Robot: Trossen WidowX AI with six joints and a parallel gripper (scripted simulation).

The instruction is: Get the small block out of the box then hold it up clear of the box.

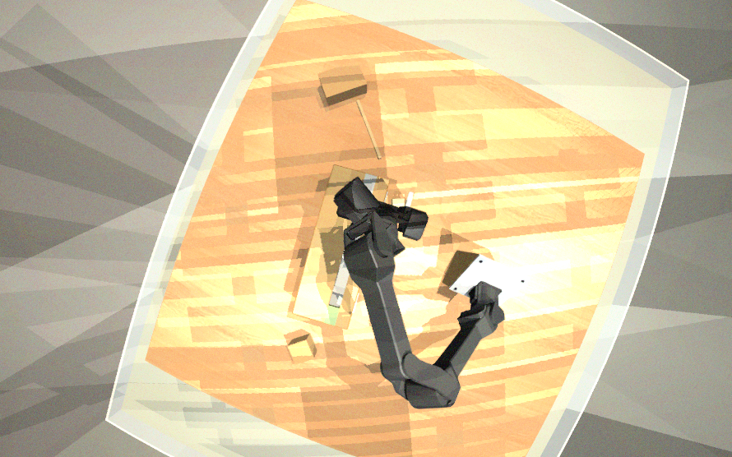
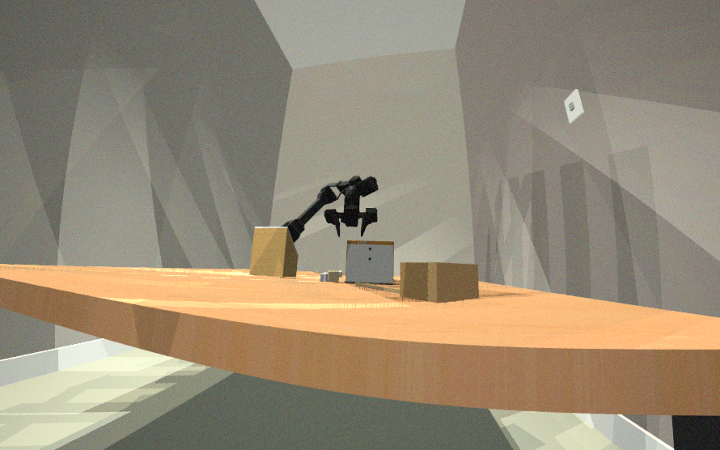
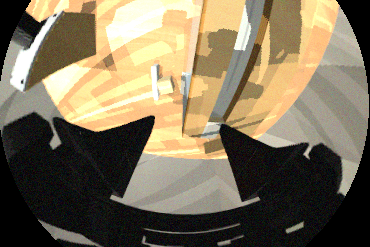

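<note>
Above box [image 2: 369,261], gripper [image 2: 351,227] hangs, fingers spread wide, holding nothing. Small grey block [image 2: 333,275] rests on bench [image 2: 351,335], just beside box's left side in exterior view.
</note>
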